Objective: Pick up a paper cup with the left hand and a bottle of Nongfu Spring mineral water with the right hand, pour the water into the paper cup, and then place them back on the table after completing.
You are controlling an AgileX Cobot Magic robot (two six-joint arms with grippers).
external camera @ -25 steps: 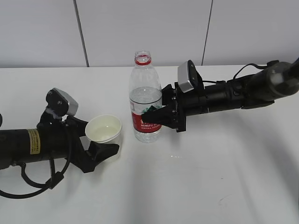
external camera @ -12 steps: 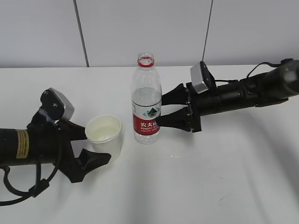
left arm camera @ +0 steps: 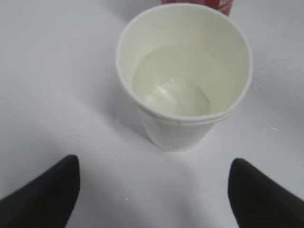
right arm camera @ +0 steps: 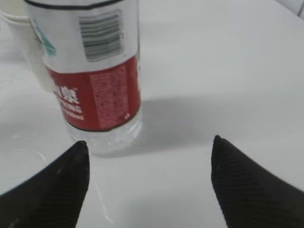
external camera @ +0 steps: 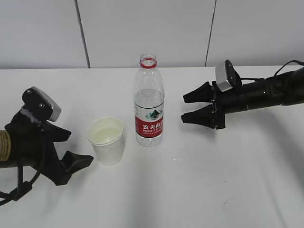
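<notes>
A white paper cup [external camera: 106, 140] with water in it stands upright on the white table [external camera: 190, 190]; it also shows in the left wrist view [left arm camera: 185, 80]. An uncapped clear bottle [external camera: 148, 102] with a red label stands upright just right of the cup; its lower part shows in the right wrist view [right arm camera: 90, 76]. My left gripper [external camera: 76, 148] is open and empty, a short way left of the cup [left arm camera: 154, 166]. My right gripper [external camera: 184, 108] is open and empty, a short way right of the bottle [right arm camera: 149, 145].
A grey panelled wall [external camera: 152, 33] rises behind the table's far edge. A few water drops [external camera: 178, 159] lie on the table near the bottle's base.
Both grippers have let go and drawn back: the left one to the left away from the cup, the right one to the right away from the bottle. Cup and bottle stay standing.
</notes>
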